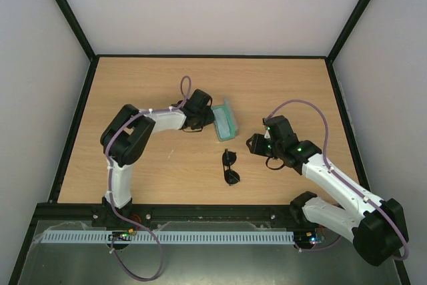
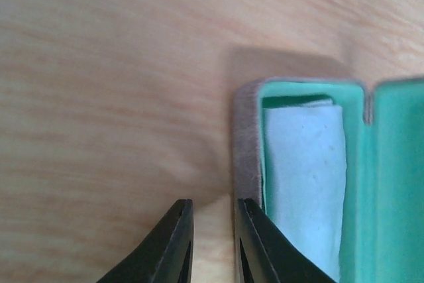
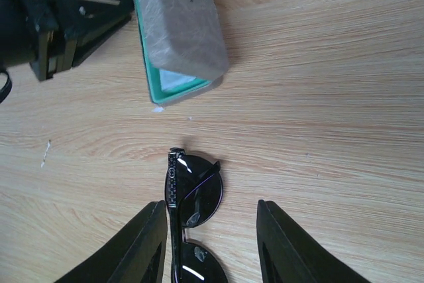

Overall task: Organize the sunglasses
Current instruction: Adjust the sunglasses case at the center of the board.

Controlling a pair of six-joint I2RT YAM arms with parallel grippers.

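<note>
The black sunglasses (image 1: 230, 167) lie folded on the wooden table, right of centre. In the right wrist view the sunglasses (image 3: 195, 193) sit between the wide-open fingers of my right gripper (image 3: 209, 230), closer to the left finger and not held. In the top view the right gripper (image 1: 251, 143) hovers just right of them. The grey case (image 1: 225, 119) with green lining lies open behind the sunglasses. My left gripper (image 1: 209, 115) is at its left side. In the left wrist view the left gripper (image 2: 213, 230) is narrowly open with bare table in the gap, its right finger against the case's grey wall (image 2: 246, 150).
A light blue-grey cloth (image 2: 301, 170) lies inside the case, and it shows at the case's open end in the right wrist view (image 3: 175, 81). The left gripper's fingers (image 3: 99, 4) appear beside the case (image 3: 179, 11) there. Black frame rails edge the table (image 1: 133, 85).
</note>
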